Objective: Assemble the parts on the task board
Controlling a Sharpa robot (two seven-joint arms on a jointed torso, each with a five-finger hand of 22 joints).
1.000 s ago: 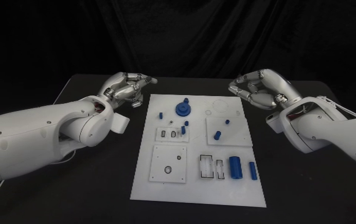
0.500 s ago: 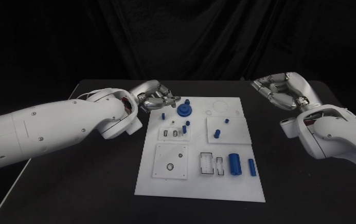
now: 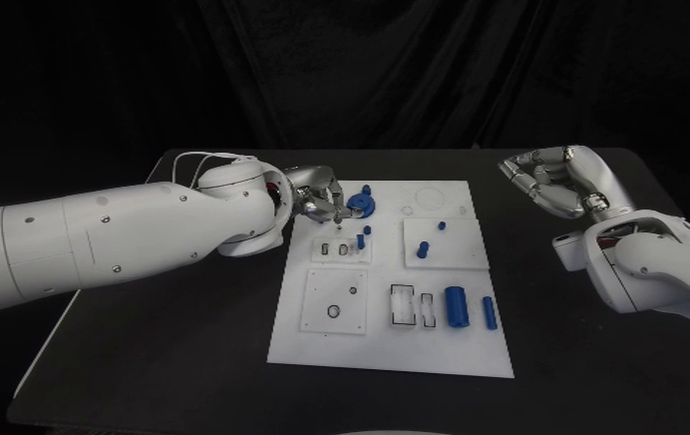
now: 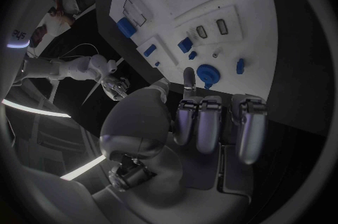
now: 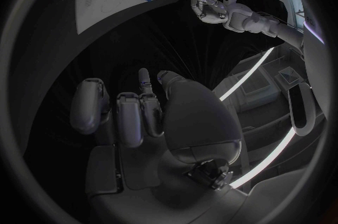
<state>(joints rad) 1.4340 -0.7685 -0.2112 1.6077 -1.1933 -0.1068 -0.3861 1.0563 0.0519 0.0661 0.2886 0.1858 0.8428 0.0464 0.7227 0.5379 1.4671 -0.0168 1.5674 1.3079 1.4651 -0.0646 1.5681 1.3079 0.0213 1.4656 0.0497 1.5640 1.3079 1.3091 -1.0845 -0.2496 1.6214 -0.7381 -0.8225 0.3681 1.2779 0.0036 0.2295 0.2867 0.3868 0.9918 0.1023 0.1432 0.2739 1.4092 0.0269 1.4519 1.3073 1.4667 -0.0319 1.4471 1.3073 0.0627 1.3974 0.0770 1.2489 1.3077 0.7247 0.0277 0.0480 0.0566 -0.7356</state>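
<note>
Now the near end of the task board [image 3: 388,355] lies untouched: a large blue cylinder [image 3: 456,307] and a slimmer blue peg [image 3: 489,312] rest beside the slotted insert, with a square plate carrying a ring to their left. Farther up, a short blue peg [image 3: 422,249] stands on the right-hand plate and another small one [image 3: 360,240] sits by the middle slots. The change is at the far end: over the last second the left hand [image 3: 319,204] has swung in from the table's edge and now hangs over the board's far left corner, just beside the round blue gear [image 3: 360,206]. Its fingers are curled, one reaching toward the gear, and nothing is in them. I judge that a pick-up is beginning there. The right hand [image 3: 565,182] has drawn back off the board to the right, fingers curled on nothing. Nothing blocks the gear, though small pegs stand close around it.
</note>
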